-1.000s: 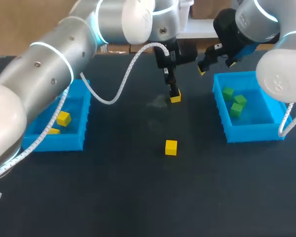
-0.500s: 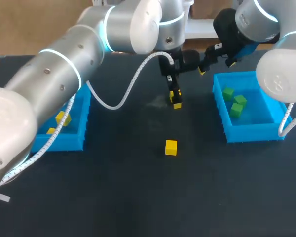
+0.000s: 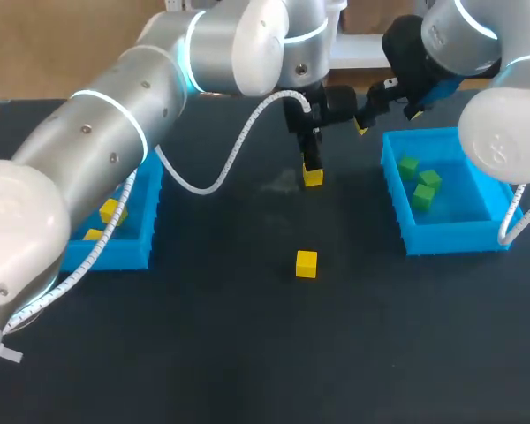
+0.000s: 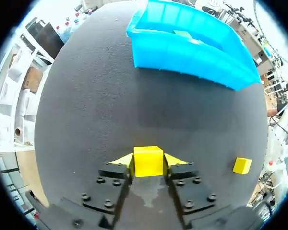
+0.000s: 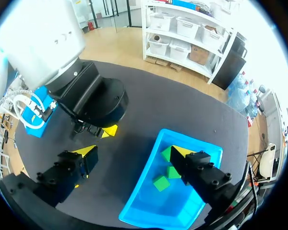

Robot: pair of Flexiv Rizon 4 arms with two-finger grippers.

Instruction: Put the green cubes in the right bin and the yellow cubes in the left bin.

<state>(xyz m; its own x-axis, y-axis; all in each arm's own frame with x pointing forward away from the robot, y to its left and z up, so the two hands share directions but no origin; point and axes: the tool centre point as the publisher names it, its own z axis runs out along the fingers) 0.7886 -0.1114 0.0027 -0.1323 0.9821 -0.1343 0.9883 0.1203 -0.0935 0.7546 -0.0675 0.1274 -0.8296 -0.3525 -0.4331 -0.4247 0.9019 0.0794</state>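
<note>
My left gripper stands at the table's far middle, shut on a yellow cube that rests on the black table. The left wrist view shows both yellow tips pressed against the sides of this cube. A second yellow cube lies loose nearer the front, also seen as the cube off to the gripper's side. My right gripper hangs open and empty above the far left corner of the right bin, which holds three green cubes. The left bin holds two yellow cubes.
Both bins are blue, one at each side of the table. The white cable of my left arm loops down over the table between the left bin and the held cube. The right wrist view looks down on the right bin.
My left gripper came down around the far yellow cube and closed its fingers on it. The right arm stayed where it was.
</note>
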